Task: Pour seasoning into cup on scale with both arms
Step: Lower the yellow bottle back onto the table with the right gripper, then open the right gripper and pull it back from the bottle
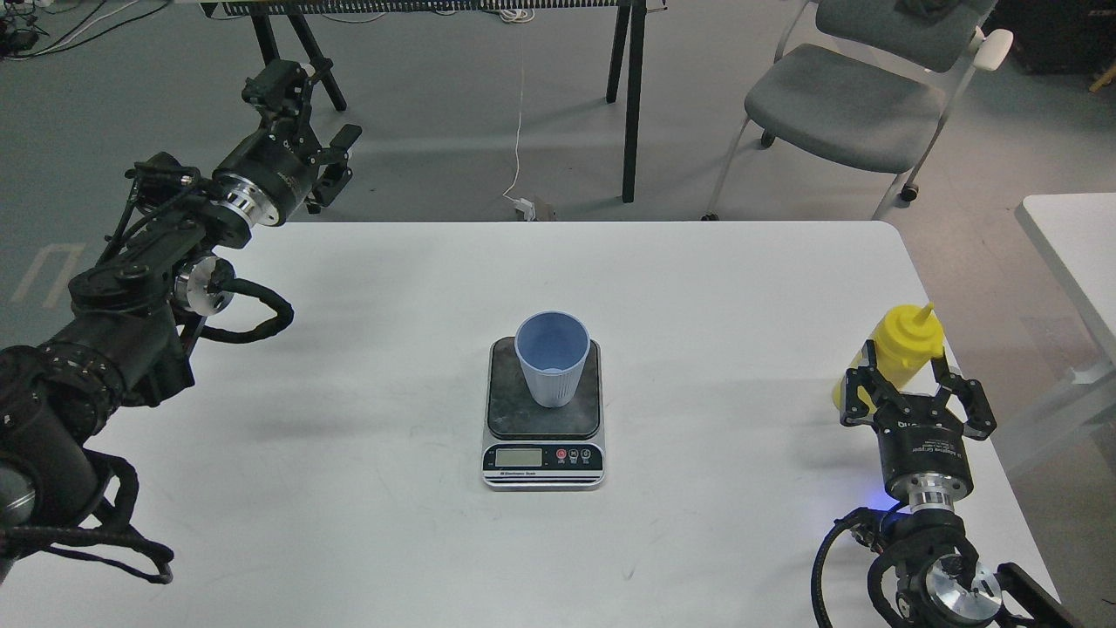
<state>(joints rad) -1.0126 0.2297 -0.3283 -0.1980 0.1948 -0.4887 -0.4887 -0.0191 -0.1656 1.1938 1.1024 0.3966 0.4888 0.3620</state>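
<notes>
A white table [349, 488] is seen from above, with a scale [543, 417] at its centre. A light-blue cup [552, 359] stands upright on the scale's dark plate, near the plate's middle. The cup's inside looks empty, as far as can be told. The display at the scale's 6 o'clock side is too small to be read.

A yellow bottle [902, 347] stands at about 3 o'clock from the scale, well apart from it, near the table's right edge. Its nozzle points up and slightly right. The right gripper [905, 377] is placed around the bottle's upper part, its fingers spread to either side of the body. Whether the pads are pressing the bottle yet cannot be told; the fingers look parted rather than clamped.

The left gripper [307, 138] is held high at about 10 o'clock from the scale, beyond the table's far left corner, well away from everything. Its fingers appear parted and nothing is held.

By judgement, the task is at an early stage. The cup is already set on the scale. The bottle has been reached but not lifted. Still to be done: a firm grasp, carrying the bottle over the cup, any help from the left arm, and the pour itself.
</notes>
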